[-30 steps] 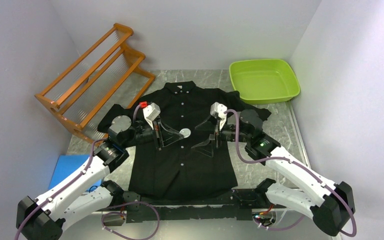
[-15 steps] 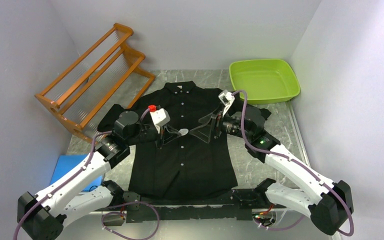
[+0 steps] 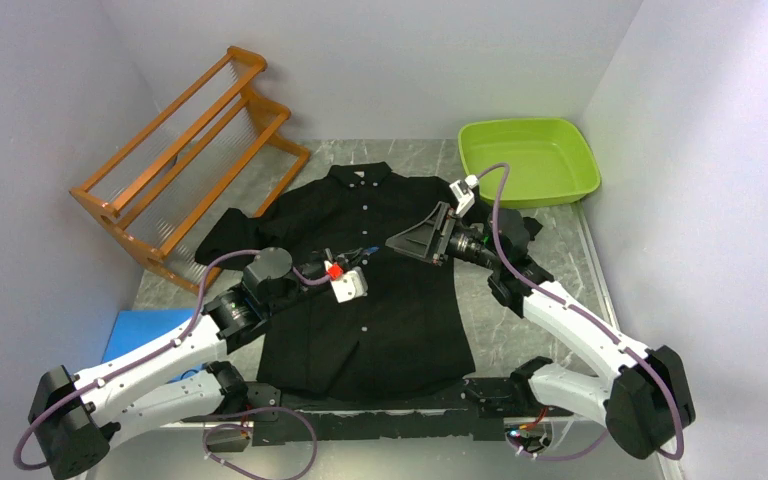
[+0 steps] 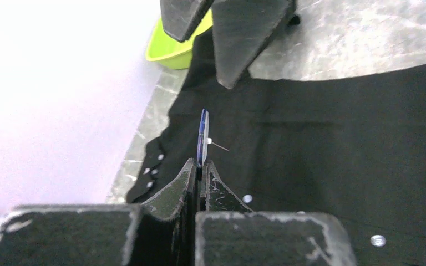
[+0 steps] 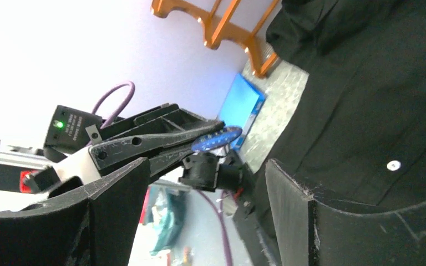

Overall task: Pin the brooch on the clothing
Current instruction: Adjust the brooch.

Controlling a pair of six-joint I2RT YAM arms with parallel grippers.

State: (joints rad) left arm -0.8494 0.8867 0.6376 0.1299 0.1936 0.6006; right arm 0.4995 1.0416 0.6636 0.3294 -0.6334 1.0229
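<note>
While the shirt (image 3: 380,320) lies flat and face-up on the tabletop (image 3: 410,155), collar toward the far side, my left gripper (image 3: 360,253) is clamped tight on the brooch (image 4: 202,133). It's a small blue disc held edge-on, up in the air above the chest area and not touching the cloth. A thin pin (image 4: 218,146) sticks out from its back, and it looks free of any clasp, though it's too small to be sure.

My right gripper (image 3: 400,243) has its jaws spread wide and holds nothing. It sits just beside the brooch, pointing at it from the other side. The right wrist view shows the blue disc between and beyond my two dark fingers, close but apart from both.

Step in hand, as I judge it: bringing the brooch to the second gripper, which is lined up to take it. Pinning is not yet done; nothing is attached.

The next move calls for closing the right gripper on the brooch in the air, then letting go with the left. Probably the right gripper has to take the brooch so the left one is free.

Risk: the disc is thin and gripped on its edge, so it could twist or slip when the pin meets resistance. Green tray (image 3: 530,160) and orange rack (image 3: 190,150) are well apart and not involved.
</note>
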